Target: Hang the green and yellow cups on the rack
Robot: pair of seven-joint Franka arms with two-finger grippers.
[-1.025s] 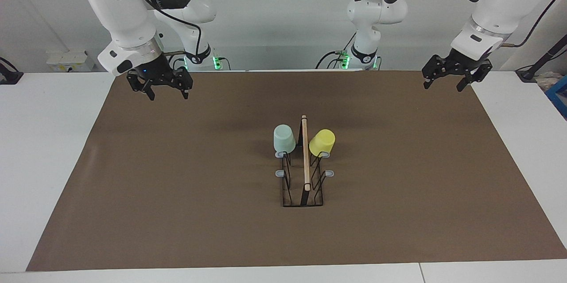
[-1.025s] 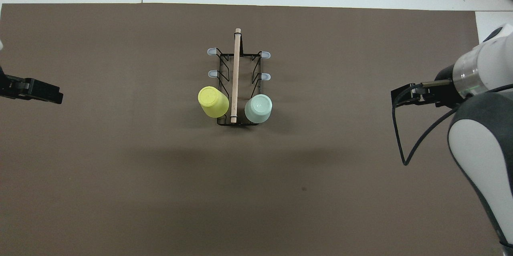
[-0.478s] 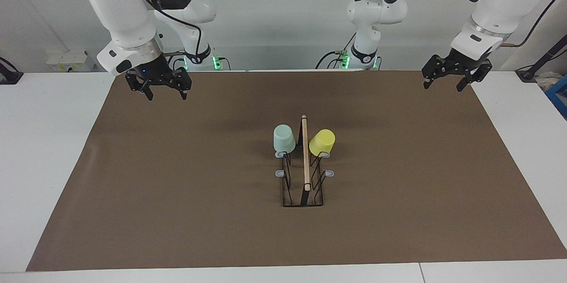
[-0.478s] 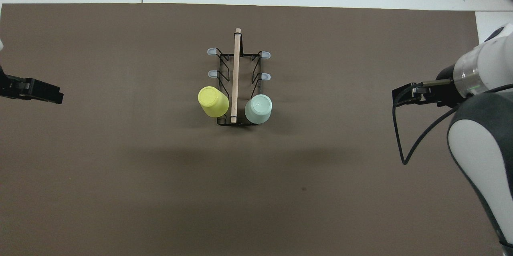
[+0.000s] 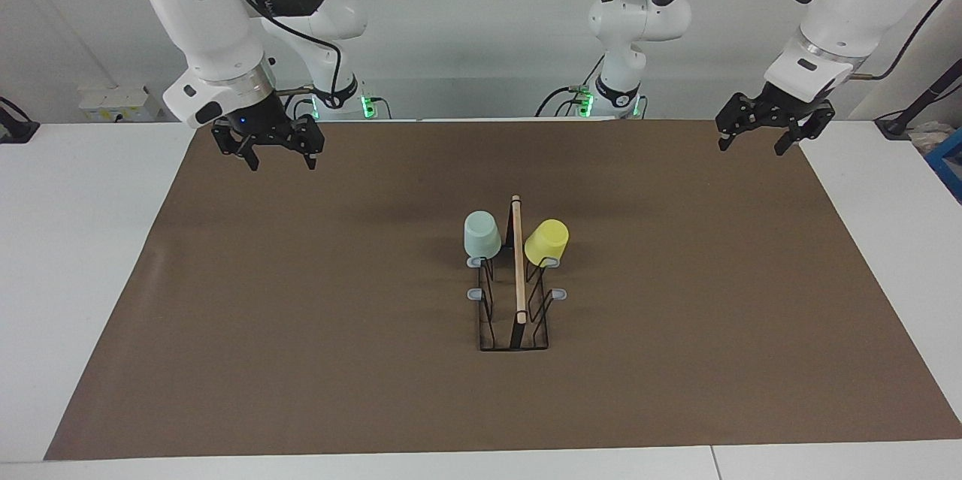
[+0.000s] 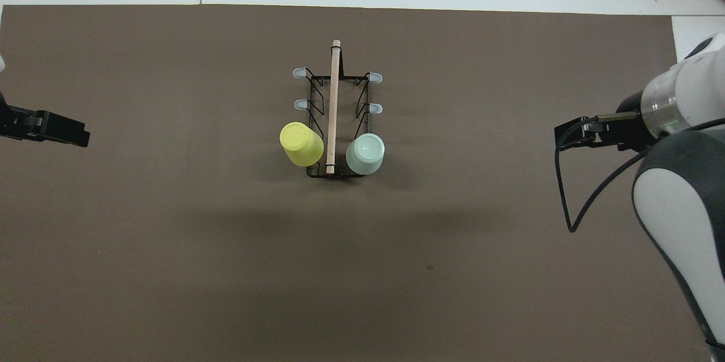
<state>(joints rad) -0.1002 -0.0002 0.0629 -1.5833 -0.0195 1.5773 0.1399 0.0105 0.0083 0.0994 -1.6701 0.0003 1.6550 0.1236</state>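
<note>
**Both cups on the rack, hands parked wide**

My left hand (image 5: 774, 136) hangs open and empty over the mat's corner at the left arm's end, close to the robots' edge. My right hand (image 5: 276, 152) hangs the same way, fingers spread, nothing in it, over the matching corner at the right arm's end. In the overhead view only the tip of the left hand (image 6: 51, 128) pokes in at the frame edge, and the right hand (image 6: 578, 134) shows just inside the mat's edge.

Between the two hands I see a wide run of bare brown mat (image 5: 301, 315). The rack (image 5: 517, 292) stands alone in the middle of it, its wooden bar (image 5: 518, 258) pointing toward and away from the robots. White counter (image 5: 75, 240) borders the mat at both ends.

The green cup (image 5: 482, 234) sits upside down on the peg nearest the robots on the right arm's side of the rack; the yellow cup (image 5: 546, 241) hangs tilted on the matching peg on the left arm's side. The other four pegs are bare.

Against a second ago, the right hand has edged slightly toward the mat's edge. The left hand, rack and cups look unchanged.
</note>
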